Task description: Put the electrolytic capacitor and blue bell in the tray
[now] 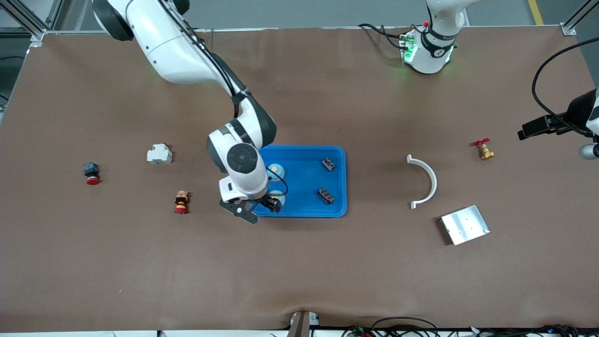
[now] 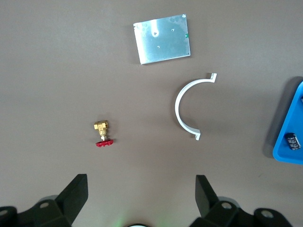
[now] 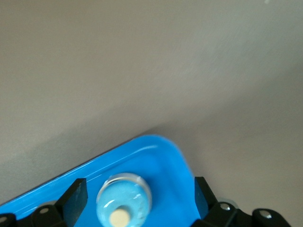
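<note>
With our right tool [image 1: 267, 202] open over a blue bell [image 3: 124, 204] in the tray [image 1: 337, 185], mid-table, we should lift straight up; our left tool [image 2: 139, 198] waits open.

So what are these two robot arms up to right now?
They are filling the blue tray. The right gripper is over the tray's edge, near a corner, fingers open, with a blue bell lying in the tray between them. Another blue bell and two dark capacitors already lie in the tray. The left arm waits, its open gripper over bare table near a brass valve.
</note>
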